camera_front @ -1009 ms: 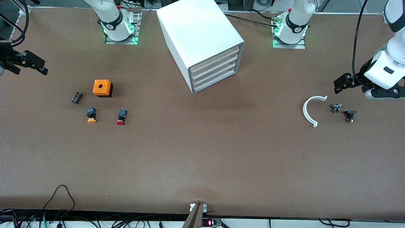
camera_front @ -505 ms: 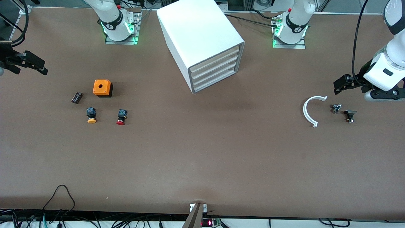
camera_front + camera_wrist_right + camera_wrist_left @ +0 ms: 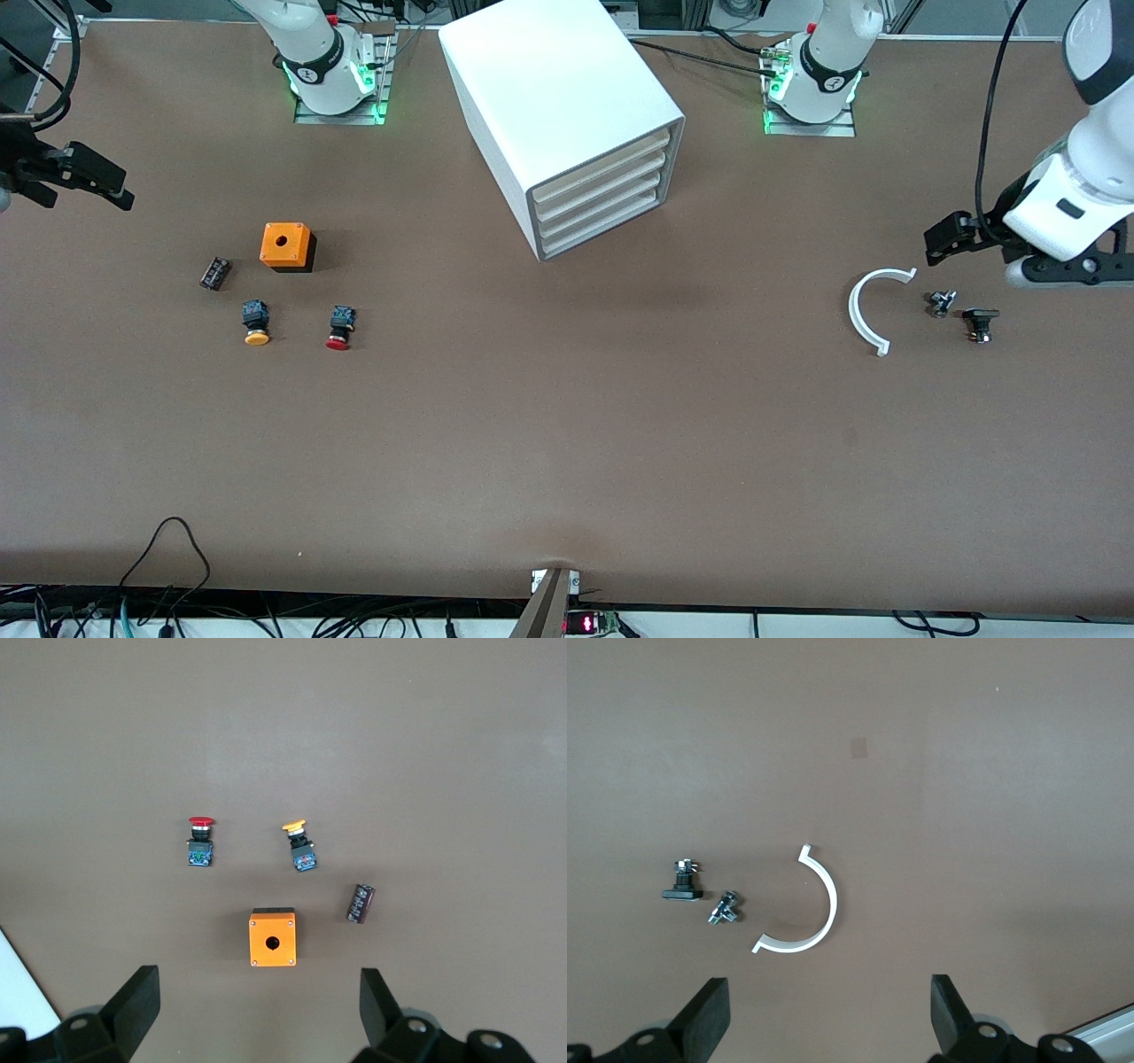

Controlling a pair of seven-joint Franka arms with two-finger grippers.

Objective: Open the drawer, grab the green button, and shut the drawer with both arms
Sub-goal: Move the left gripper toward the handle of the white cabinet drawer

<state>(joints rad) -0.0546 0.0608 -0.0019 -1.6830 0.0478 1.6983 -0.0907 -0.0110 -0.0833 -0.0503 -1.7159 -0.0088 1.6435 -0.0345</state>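
The cabinet [image 3: 567, 115] sits mid-counter, and its lowest drawer [image 3: 607, 232] is shut, so the green button can't be seen; I'd guess it's inside. Left end effector [image 3: 939, 241] hangs over the white clip [image 3: 873, 310], fingers spread wide and empty. Right end effector [image 3: 102, 182] waits over its end, also wide open, near the orange box [image 3: 286, 245]. Risk: the red button [image 3: 339, 326] and orange-capped one [image 3: 256, 322] are decoys, and a one-armed pull could drag the cabinet.

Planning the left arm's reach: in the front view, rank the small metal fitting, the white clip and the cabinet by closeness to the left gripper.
From the left gripper:
1. Metal fitting, nearest, just nearer the camera.
2. White clip, beside the fitting, toward the table's middle.
3. Cabinet, farthest, mid-table by the bases.
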